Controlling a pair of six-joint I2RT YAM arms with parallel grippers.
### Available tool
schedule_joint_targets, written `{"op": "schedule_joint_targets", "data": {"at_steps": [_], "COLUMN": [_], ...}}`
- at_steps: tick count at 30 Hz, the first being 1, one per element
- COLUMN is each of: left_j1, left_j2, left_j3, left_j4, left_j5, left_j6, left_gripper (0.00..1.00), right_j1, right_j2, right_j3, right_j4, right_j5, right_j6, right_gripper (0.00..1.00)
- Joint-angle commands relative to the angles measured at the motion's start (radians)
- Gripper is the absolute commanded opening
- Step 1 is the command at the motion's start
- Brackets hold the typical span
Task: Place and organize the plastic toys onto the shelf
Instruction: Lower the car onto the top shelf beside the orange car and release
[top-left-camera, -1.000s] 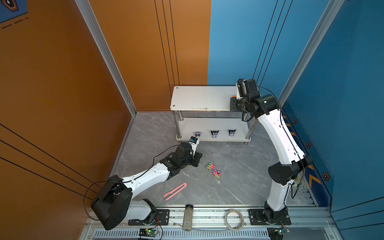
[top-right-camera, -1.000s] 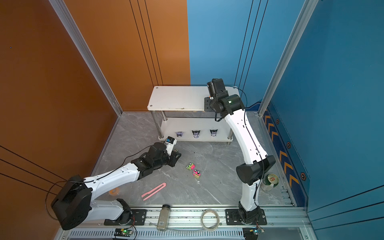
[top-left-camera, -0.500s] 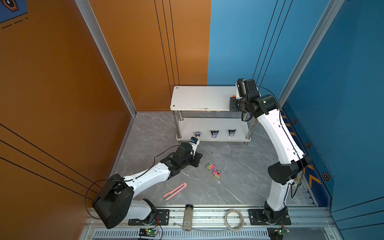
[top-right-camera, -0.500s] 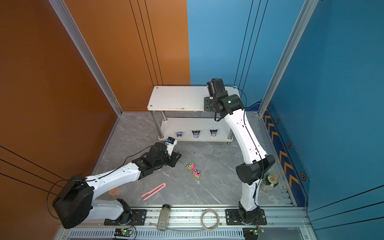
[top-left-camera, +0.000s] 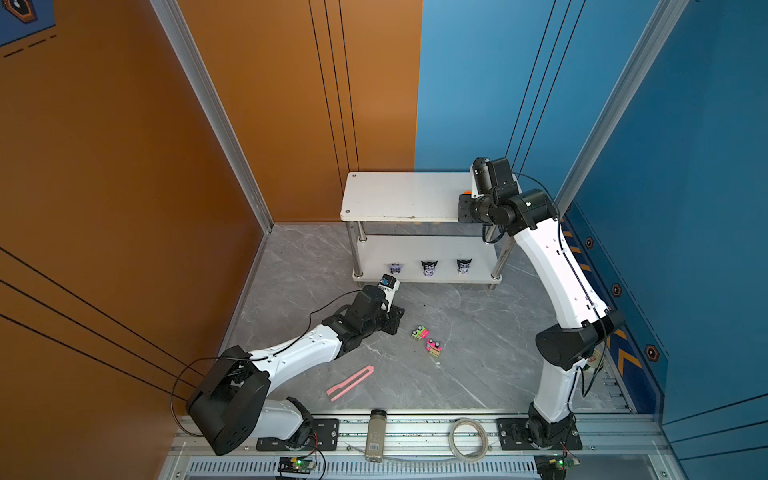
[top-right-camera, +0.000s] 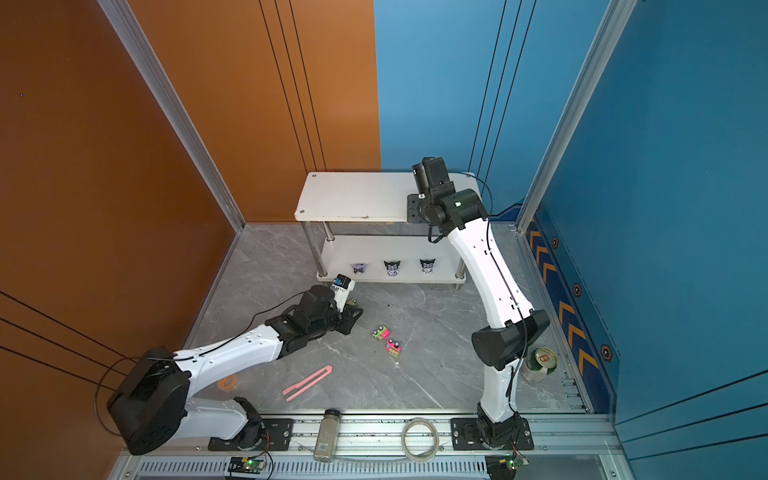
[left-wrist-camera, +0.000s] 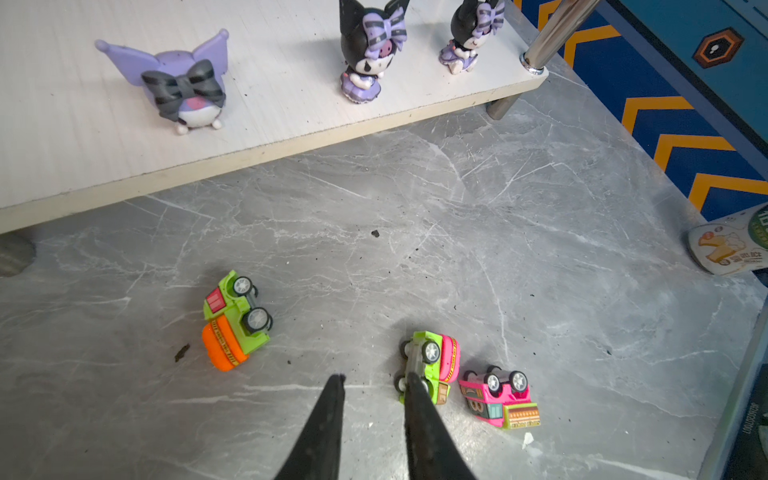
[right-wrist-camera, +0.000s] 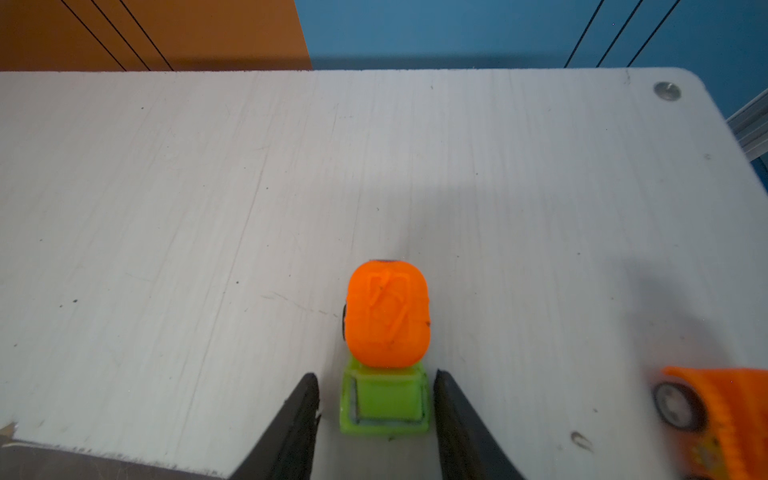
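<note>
The white two-tier shelf (top-left-camera: 399, 195) (top-right-camera: 353, 199) stands at the back. Three purple-black figurines (top-left-camera: 429, 267) (left-wrist-camera: 370, 54) stand in a row on its lower tier (left-wrist-camera: 270, 104). On the top tier (right-wrist-camera: 208, 208) an orange and green car (right-wrist-camera: 386, 324) stands upright. My right gripper (right-wrist-camera: 377, 374) is open round its green end, with a gap on each side. Another orange car (right-wrist-camera: 715, 415) sits beside it. My left gripper (left-wrist-camera: 374, 376) hangs open and empty low over the floor. One finger overlaps a tipped green-pink car (left-wrist-camera: 430, 365) (top-left-camera: 420, 332). A pink car (left-wrist-camera: 498, 395) lies upside down and an orange-green car (left-wrist-camera: 235, 322) lies on its side.
On the grey floor lie a long pink strip (top-left-camera: 351, 382) and an orange tape ring (top-right-camera: 227, 381). A can (top-right-camera: 540, 363) stands by the right arm's base. A grey bottle (top-left-camera: 376, 434) and a cable coil (top-left-camera: 467, 436) rest on the front rail. Walls close in behind the shelf.
</note>
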Motion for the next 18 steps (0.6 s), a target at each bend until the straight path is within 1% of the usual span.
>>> {"op": "schedule_joint_targets", "data": {"at_steps": [1,9,18], "left_j1": [-0.001,-0.001,-0.005], "left_j2": [0.002,-0.001,0.003], "left_j3": [0.011,0.013,0.017], "left_j4": [-0.003,-0.007,-0.009], "left_j5": [-0.002,-0.005,-0.003], "left_j6": [-0.007,-0.007,-0.007], "left_gripper": [0.27,0.27,0.27], "right_j1": [0.014,0.021,0.016], "right_j2": [0.002,0.000,-0.026], "right_j3": [-0.004,-0.004,-0.019], "right_j4": [-0.028,-0.029,-0.032], "right_j5": [-0.015,-0.016,0.012], "right_j6": [0.018,0.017,0.013], "right_gripper": [0.47,0.45,0.45]}}
